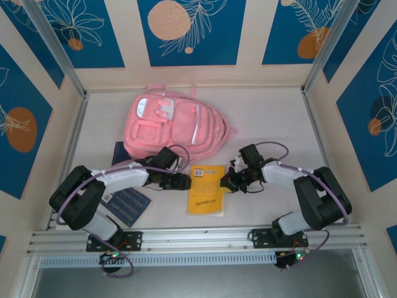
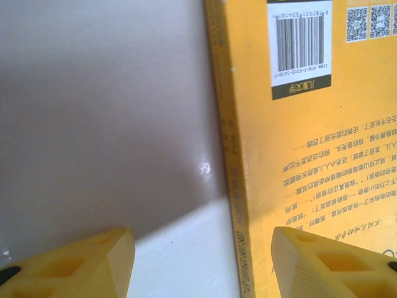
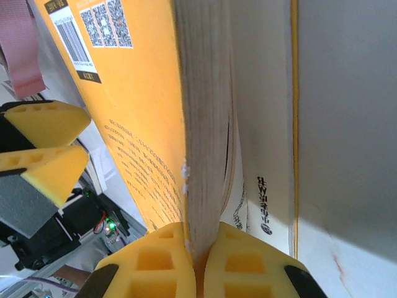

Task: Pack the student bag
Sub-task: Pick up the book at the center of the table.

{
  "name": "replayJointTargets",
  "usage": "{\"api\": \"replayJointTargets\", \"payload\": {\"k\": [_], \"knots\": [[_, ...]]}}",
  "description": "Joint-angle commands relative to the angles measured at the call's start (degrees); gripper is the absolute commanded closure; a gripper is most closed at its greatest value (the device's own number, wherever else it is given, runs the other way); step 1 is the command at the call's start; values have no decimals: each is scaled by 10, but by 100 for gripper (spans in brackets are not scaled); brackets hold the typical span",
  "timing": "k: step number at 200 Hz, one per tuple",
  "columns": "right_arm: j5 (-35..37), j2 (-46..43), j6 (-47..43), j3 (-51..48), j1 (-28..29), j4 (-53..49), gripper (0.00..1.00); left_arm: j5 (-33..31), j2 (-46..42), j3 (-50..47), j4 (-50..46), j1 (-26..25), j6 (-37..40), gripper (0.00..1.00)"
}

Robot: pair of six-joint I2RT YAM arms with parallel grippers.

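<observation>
Now my right gripper (image 3: 197,241) pinches the book (image 1: 206,189) by its page edge, while my left gripper (image 2: 201,241) is spread astride its spine. The bag (image 1: 173,127) lies flat beyond the book, far and leftward, nearer my left arm. The book's long axis runs near-to-far.

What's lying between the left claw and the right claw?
The yellow book lies between left claw and right claw, clear in the top view; the right one pinches its pages.
</observation>
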Motion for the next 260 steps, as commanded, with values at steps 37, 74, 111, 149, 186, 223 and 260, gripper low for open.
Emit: {"api": "replayJointTargets", "payload": {"k": [37, 74, 111, 149, 186, 223, 260], "knots": [[35, -19, -3, -20, -9, -46, 100, 81, 53, 30, 43, -12, -17, 39], [101, 13, -1, 6, 18, -81, 100, 118, 87, 50, 65, -27, -17, 39], [97, 52, 2, 11, 33, -66, 100, 167, 124, 68, 93, -38, -23, 39], [94, 58, 12, 6, 37, -46, 100, 199, 134, 105, 89, -44, -17, 39], [76, 63, 27, 4, 38, -20, 100, 235, 149, 108, 130, -44, -43, 40], [68, 69, 35, 5, 44, -2, 100, 250, 152, 104, 152, -43, -58, 39], [70, 71, 33, 2, 44, 0, 100, 264, 90, 105, 176, -38, -77, 40]]}}
